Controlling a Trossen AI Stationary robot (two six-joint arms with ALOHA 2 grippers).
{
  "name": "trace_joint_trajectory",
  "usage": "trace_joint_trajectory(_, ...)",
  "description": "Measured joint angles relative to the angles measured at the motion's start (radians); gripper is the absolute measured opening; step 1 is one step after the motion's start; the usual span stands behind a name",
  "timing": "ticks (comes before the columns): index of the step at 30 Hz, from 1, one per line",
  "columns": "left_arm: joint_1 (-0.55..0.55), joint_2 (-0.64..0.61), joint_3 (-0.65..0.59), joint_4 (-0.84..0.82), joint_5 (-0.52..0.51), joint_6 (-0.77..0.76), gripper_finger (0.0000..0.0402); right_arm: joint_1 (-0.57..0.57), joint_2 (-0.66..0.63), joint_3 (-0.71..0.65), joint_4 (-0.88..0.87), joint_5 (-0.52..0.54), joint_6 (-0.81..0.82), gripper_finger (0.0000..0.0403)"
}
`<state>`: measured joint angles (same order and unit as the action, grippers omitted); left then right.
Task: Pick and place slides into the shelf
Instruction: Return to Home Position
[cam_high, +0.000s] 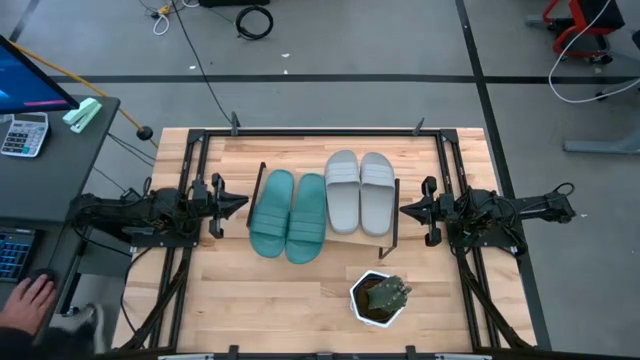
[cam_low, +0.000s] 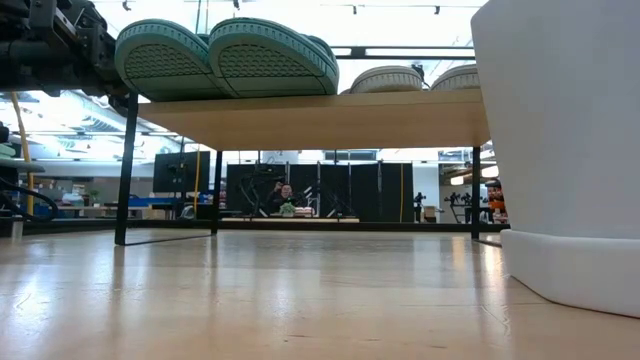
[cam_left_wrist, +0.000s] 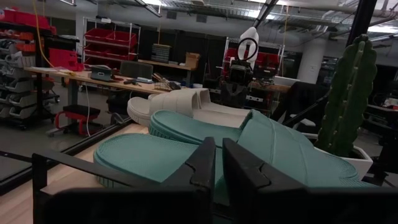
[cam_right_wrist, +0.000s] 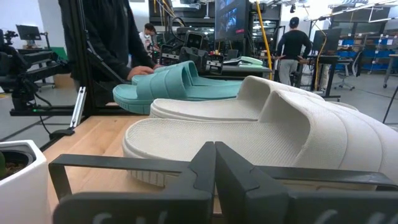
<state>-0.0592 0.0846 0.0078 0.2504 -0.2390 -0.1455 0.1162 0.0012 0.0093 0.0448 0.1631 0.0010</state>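
1. Nearest, right of centre on the pale plank table (cam_high: 250, 310), stands a white hexagonal plant pot (cam_high: 356, 296) with smooth flat walls. It holds a green, knobbly cactus (cam_high: 385, 293).
2. Beyond it, mid-table, is the shelf (cam_low: 320, 118), a flat light-wood board on thin black wire legs. All four slides lie on top of it, soles down.
3. The two teal slides (cam_high: 288, 215) take the left half, side by side and turned a little askew. Their rounded ends overhang the board's near edge, so the fine ribbed tread underneath shows in the low view. The rubber looks matte, and the wide straps arch smoothly.
4. The two grey slides (cam_high: 358, 192) take the right half, just beside the teal pair and set farther back. They have the same rounded shape, with pebbled footbeds and broad straps.
5. The left gripper (cam_high: 243, 203) hangs level just left of the teal pair. Its dark angular fingers are pressed together, pointing at the slides and holding nothing.
6. The right gripper (cam_high: 405, 209) mirrors it just right of the grey pair, its fingers likewise closed and empty.
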Motion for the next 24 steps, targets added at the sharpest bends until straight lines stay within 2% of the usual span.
trace_joint_trajectory(16, 0.0, 0.0, 0.0, 0.0, 0.0, 0.0, 0.0025, 0.0, 0.0, 0.0, 0.0, 0.0, 0.0, 0.0016)
trace_joint_trajectory(24, 0.0, 0.0, 0.0, 0.0, 0.0, 0.0, 0.0036, 0.0, 0.0, 0.0, 0.0, 0.0, 0.0, 0.0015)
